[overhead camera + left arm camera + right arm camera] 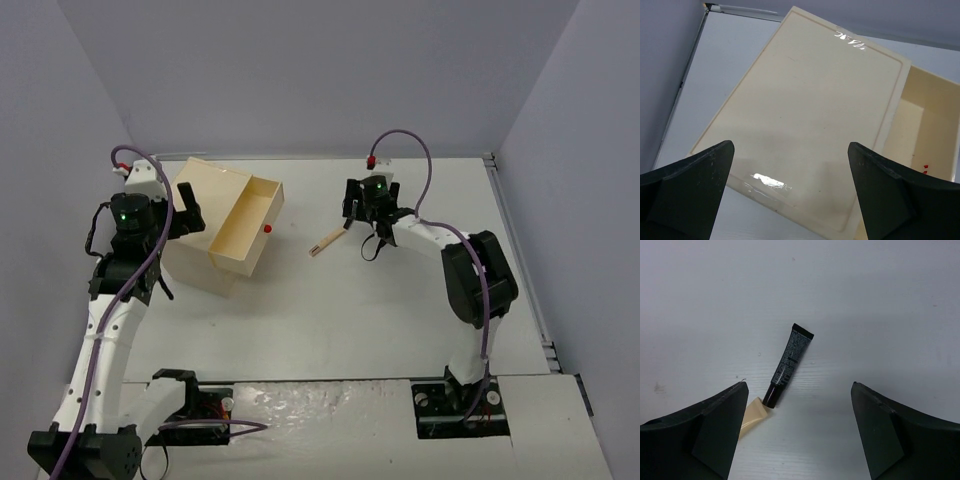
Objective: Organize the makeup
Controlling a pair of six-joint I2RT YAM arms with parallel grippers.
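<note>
So the right tool (799, 386) is spread wide and gripping nothing, and the little black plastic squeeze tube (790, 360) is just lying flat on the white table (880, 300) right under it, between the two fingers but way closer to one finger than the other. It also sits diagonally across the gap, not square to it. That's my main worry: if the tool drops and shuts from here, I reckon the near finger hits first and shoves or spins the tube instead of pinching it. The body looks glossy and slick, with a flat crimped end pointing away from the tool and a round neck toward it, so it could roll or squirt out pretty easily. There's a soft-looking beige tube against the near end, half tucked behind that finger, and it could get clipped too. The tube is thin and low, so the fingertips probably need to go nearly to the table and might scrape. Over at the left tool (790, 144), the fingers are also wide apart with nothing in them, hovering above the smooth lid of the beige wooden box (815, 115). Its open drawer (250, 225), with a red knob (267, 229), sits just beside that tool.
</note>
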